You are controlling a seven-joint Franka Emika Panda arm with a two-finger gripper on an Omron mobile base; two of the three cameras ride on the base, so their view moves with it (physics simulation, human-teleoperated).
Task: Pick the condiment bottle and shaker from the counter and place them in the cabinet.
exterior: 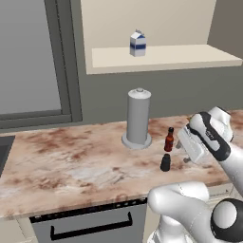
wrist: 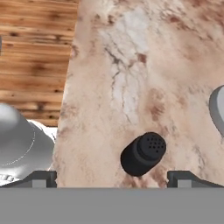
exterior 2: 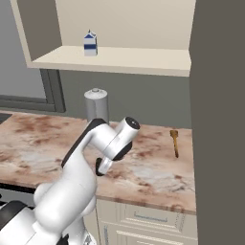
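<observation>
The bottle (exterior: 169,139) stands upright on the worktop (exterior: 71,161), just to the right of the tall grey cylinder (exterior: 138,118). The shaker (exterior: 165,163) stands just in front of the bottle, nearer the worktop's front edge, close to it; whether the two touch cannot be told. Both sit well back from the light edge.

In the hand view the shaker (wrist: 143,154) shows from above, its top dotted with small holes, standing on the marbled stone (wrist: 131,87) between the two dark fingertips (wrist: 43,178) at the bottom. The hand (wrist: 113,178) is released, its jaws spread wide with the shaker free between and just ahead of them, nothing grasped. The edge of the cylinder's base (wrist: 217,109) shows at the right of that view, and wooden floor (wrist: 35,57) lies beyond the worktop's edge.

In the left base view the hand (exterior: 190,144) hangs just right of the bottle and shaker, angled down toward them. In the right base view the arm (exterior 2: 103,143) covers the bottle and part of the shaker; the cylinder (exterior 2: 96,105) rises behind it, and a small brown utensil (exterior 2: 174,142) lies on the worktop (exterior 2: 153,172) well off to the right.

Above, the cabinet (exterior: 161,58) stands open, its pale shelf holding a blue-and-white carton (exterior: 137,43) upright toward the left. A grey framed panel (exterior: 28,61) fills the wall to the left of it.
</observation>
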